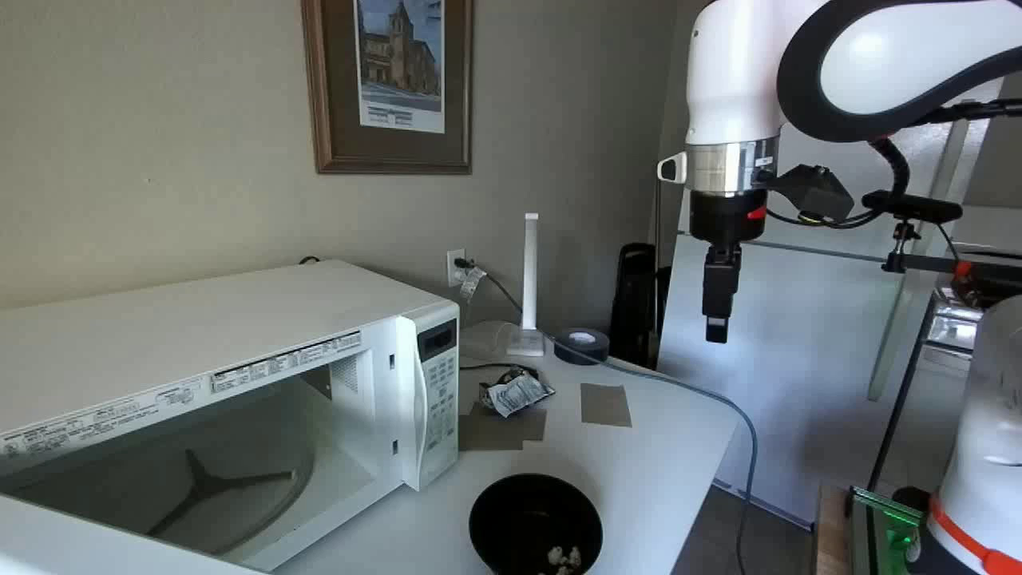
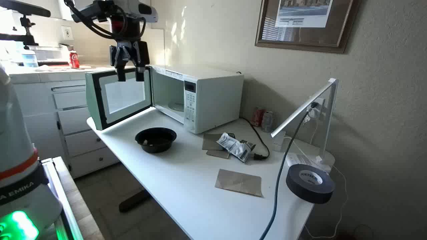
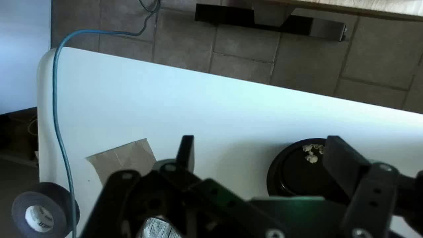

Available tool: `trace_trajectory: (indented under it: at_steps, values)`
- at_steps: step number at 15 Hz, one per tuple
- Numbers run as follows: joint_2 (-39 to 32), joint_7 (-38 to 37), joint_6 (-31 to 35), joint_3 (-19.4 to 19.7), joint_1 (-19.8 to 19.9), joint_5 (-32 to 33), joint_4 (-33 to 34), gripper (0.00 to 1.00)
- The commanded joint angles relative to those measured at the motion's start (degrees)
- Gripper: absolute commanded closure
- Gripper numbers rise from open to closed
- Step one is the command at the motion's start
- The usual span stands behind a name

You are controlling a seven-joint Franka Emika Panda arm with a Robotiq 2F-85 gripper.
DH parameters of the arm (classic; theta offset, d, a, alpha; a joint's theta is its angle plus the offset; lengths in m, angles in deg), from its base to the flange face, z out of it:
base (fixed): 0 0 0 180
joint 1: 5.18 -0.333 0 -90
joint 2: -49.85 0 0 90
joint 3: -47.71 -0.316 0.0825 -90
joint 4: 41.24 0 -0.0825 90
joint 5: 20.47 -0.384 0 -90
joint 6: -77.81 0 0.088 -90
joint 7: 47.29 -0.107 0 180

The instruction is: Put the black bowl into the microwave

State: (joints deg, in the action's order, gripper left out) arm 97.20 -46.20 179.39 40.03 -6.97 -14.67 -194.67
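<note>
The white microwave stands open on the bench in an exterior view, a three-armed support inside; near its control panel sits the black bowl, pale lumps in it; farther back beside the microwave lie a crumpled packet, brown sheets and a tape roll; the fingers point down, well apart from the microwave; a framed picture hangs on the wall behind it.
</note>
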Motion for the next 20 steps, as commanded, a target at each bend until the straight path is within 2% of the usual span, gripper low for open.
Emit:
trace_trajectory:
  at_steps: [1,10,11,14,17,20]
  values:
    - [-0.2,-0.7,-0.2,1.0,-1.2,0.7,0.1,0.0]
    - [-0.2,-0.7,-0.2,1.0,-1.2,0.7,0.1,0.0]
    - [-1.9,-0.2,0.6,1.7,-1.2,0.0,0.5,0.0]
    - [-8.6,2.1,6.9,3.8,-1.8,-1.4,0.4,0.0]
    - [-15.4,7.6,15.9,6.9,-3.5,-4.3,0.1,0.0]
    - [-22.1,14.0,21.8,9.3,-5.2,-7.6,-0.1,0.0]
